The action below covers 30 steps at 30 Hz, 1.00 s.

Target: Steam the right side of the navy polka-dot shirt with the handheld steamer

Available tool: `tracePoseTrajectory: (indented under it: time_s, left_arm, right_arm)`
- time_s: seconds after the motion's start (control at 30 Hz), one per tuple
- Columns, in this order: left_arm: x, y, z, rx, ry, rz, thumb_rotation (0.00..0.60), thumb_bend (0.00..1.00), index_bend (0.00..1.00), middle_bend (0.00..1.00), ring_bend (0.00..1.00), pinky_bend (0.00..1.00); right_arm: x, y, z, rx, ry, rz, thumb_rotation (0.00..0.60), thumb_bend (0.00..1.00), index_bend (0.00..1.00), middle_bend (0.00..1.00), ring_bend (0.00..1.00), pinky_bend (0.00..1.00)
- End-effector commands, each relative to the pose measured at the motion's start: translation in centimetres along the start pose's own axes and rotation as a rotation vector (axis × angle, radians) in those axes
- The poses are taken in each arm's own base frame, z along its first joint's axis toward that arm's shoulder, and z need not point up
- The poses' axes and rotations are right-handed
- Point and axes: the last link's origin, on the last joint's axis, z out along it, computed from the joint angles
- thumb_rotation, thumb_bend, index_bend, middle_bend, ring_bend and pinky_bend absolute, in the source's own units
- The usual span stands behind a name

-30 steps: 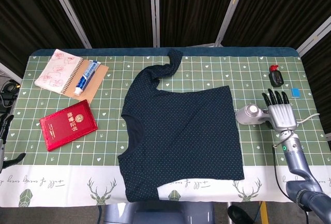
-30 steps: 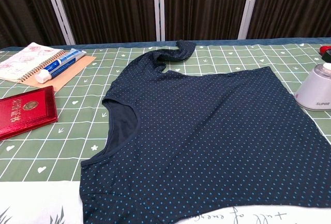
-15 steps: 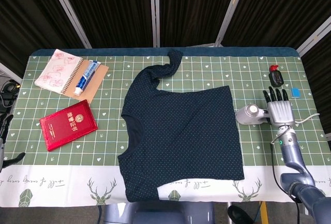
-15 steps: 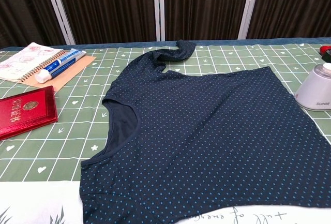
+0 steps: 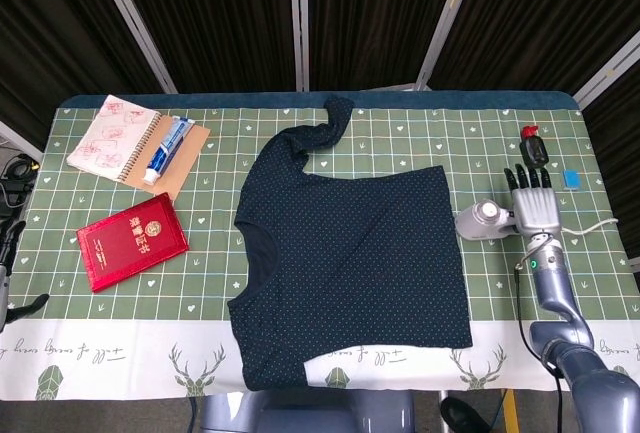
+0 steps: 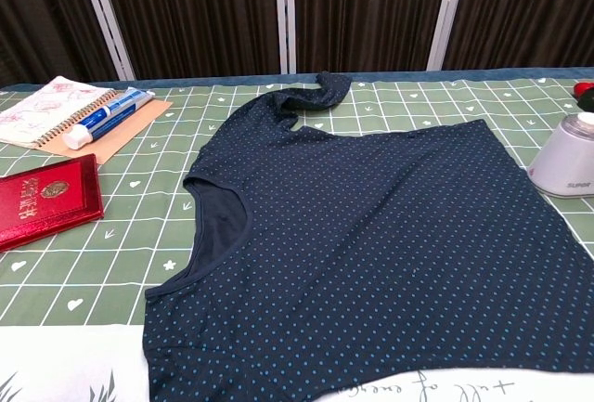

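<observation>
Head view. A navy polka-dot shirt [image 5: 350,263] is laid flat at the middle of the green checked tablecloth [image 5: 210,163], neckline to the left, one sleeve folded up toward the far edge. The handheld steamer [image 5: 480,221] is found just beside the shirt's right edge, apart from the cloth. The right hand [image 5: 536,205] is placed against the steamer's outer side, fingers extended and held close together; whether the steamer is actually gripped cannot be told. A small black bottle with a red cap [image 5: 531,144] is set beyond the hand. A spiral notebook [image 5: 112,136], a toothpaste tube [image 5: 168,148] and a red booklet [image 5: 132,241] are listed at the left. At the far left edge, dark fingers of the left hand [image 5: 12,243] are barely seen; their state cannot be told.

Chest view. The shirt [image 6: 371,244] is shown across the foreground; the steamer [image 6: 566,161] is seen at the right edge, standing on the tablecloth [image 6: 93,263]. No hand is shown.
</observation>
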Motion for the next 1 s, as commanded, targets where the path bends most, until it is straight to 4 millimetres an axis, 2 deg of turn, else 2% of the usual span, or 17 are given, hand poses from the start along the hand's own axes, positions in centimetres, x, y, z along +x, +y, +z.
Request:
tracePoseTrajectory:
  time_s: [0.03,0.17,0.27,0.33,0.47,0.73,0.9,1.0]
  left_arm:
    - [0.0,0.0,0.0,0.001,-0.001,0.002,0.6,0.0,0.0,0.0,0.0,0.0]
    - [-0.1,0.0,0.0,0.001,-0.002,0.002,0.6,0.0,0.0,0.0,0.0,0.0]
    - [-0.1,0.0,0.0,0.0,-0.002,0.001,0.6,0.0,0.0,0.0,0.0,0.0]
    - [-0.1,0.0,0.0,-0.001,-0.004,0.0,0.6,0.0,0.0,0.0,0.0,0.0]
    - [-0.1,0.0,0.0,-0.002,-0.006,-0.004,0.6,0.0,0.0,0.0,0.0,0.0]
    - [0.0,0.0,0.0,-0.008,-0.009,-0.013,0.6,0.0,0.0,0.0,0.0,0.0]
    - [0.2,-0.1,0.0,-0.007,-0.006,-0.019,0.6,0.0,0.0,0.0,0.0,0.0]
    - [0.2,-0.1,0.0,-0.007,-0.007,-0.023,0.6,0.0,0.0,0.0,0.0,0.0]
  right_arm:
    - [0.0,-0.1,0.2,0.011,-0.008,-0.001,0.6,0.53,0.32,0.48,0.38,0.4]
    - [0.1,0.2,0.2,0.031,-0.018,0.015,0.6,0.55,0.62,0.69,0.59,0.73]
    - [0.0,0.5,0.1,0.041,-0.029,0.019,0.6,0.56,0.77,0.74,0.66,0.9]
    - [0.2,0.7,-0.1,0.055,-0.015,0.02,0.6,0.56,0.83,0.76,0.7,0.95]
    - [1.1,1.8,-0.9,0.085,0.049,0.085,0.6,0.56,0.87,0.78,0.74,1.0]
    - [3.1,3.3,-1.7,0.143,0.157,0.174,0.6,0.57,0.86,0.79,0.76,1.0]
    - [4.6,3.0,-1.8,0.197,0.212,0.267,0.6,0.59,0.86,0.79,0.77,1.0]
    - [5.4,2.0,-1.8,0.252,0.243,0.291,0.6,0.59,0.86,0.79,0.77,1.0]
